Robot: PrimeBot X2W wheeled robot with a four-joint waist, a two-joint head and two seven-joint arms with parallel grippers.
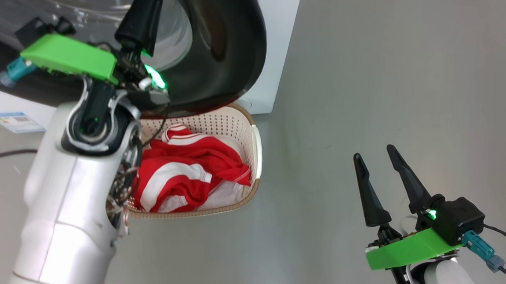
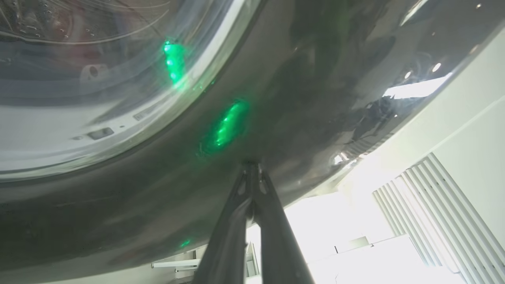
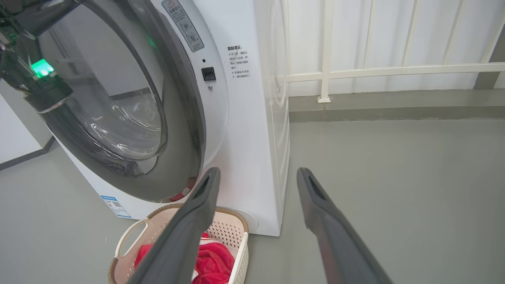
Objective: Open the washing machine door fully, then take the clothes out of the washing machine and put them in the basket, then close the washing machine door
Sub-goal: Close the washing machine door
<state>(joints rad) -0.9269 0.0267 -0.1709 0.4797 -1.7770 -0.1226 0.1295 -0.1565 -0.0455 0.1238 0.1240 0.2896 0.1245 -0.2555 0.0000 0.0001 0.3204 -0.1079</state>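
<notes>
1. Plainly, the left gripper [image 2: 252, 167] was shut, its two long dark fingers pressed together with nothing between them, and their tips met the wide glossy black rim of the large round washing machine door [image 2: 315, 98].
2. That door, with its bulging clear glass window, stood slightly off the front of the big white boxy washing machine [image 3: 244, 138]; a small dark latch socket [image 3: 208, 73] on the white panel showed just beside the door's edge.
3. In the head view the door's lower edge hung over the far end of the small cream-white perforated plastic basket [image 1: 228, 124] with its brown woven-look rim.
4. The basket sat on the grey floor [image 1: 367, 78] just in front of the machine, near its lower corner.
5. Bright red fabric clothes [image 1: 183, 169] with white stripes lay bunched inside the basket, covering most of its bottom.
6. The right gripper [image 1: 374, 152] hung well apart from the basket and the machine, over bare floor, its fingers spread wide and holding nothing.
7. A small blue label sticker [image 3: 114, 203] sat low on the machine's front, and a white railing [image 3: 355, 71] ran behind the machine.
</notes>
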